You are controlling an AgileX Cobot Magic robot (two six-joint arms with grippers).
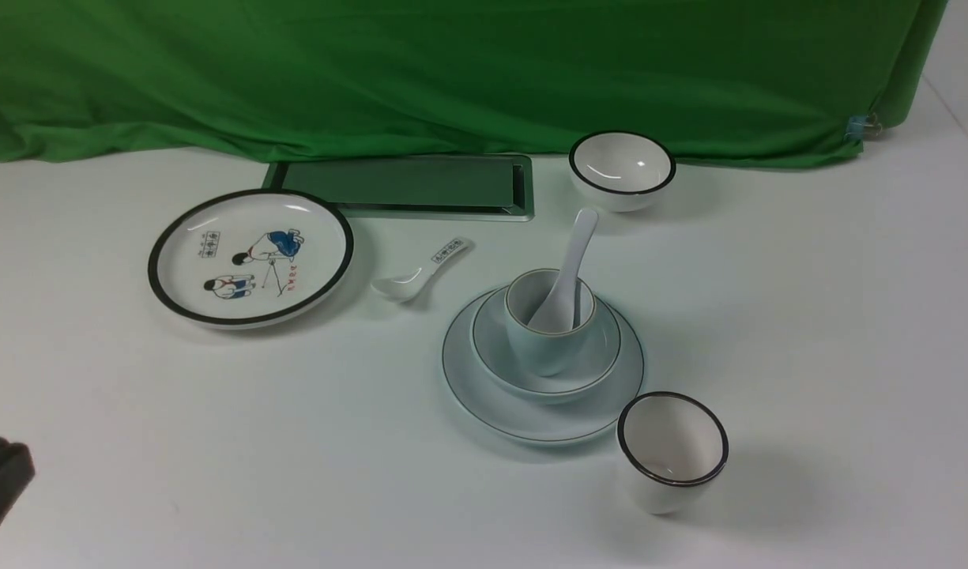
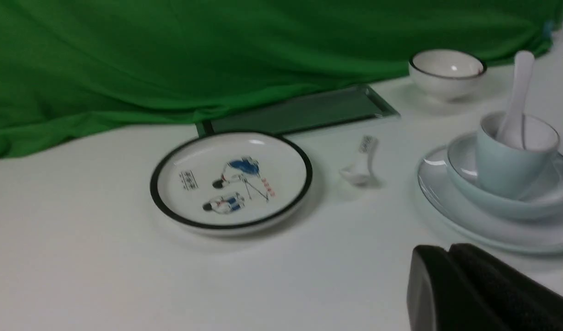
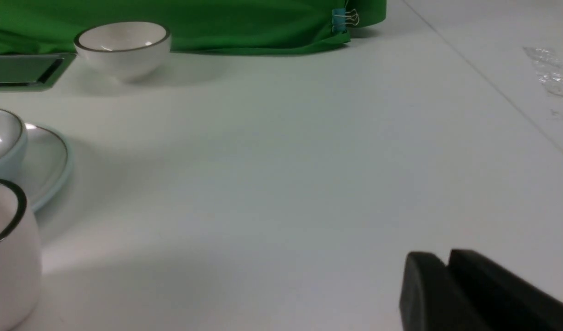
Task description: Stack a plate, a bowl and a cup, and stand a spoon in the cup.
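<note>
Green cloth backs the white bench (image 1: pixel 807 332). Left jaws pressed together, right jaws' gap unclear, both empty. A bump could tip the glossy white ceramic spoon (image 1: pixel 566 273) leaning in the pale blue handleless cup (image 1: pixel 543 336).

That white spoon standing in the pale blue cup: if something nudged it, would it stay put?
Probably not firmly. The spoon only leans on the cup's rim, so a nudge would likely slide it round. It looks glossy, so probably slippery, and ceramic-like, so stiff but breakable. Its long handle rises above the rim and might tip the cup.

Red and black characters on cartoon plate (image 1: pixel 250 258), printed label on spoon handle (image 1: pixel 447 250), all illegible
</note>
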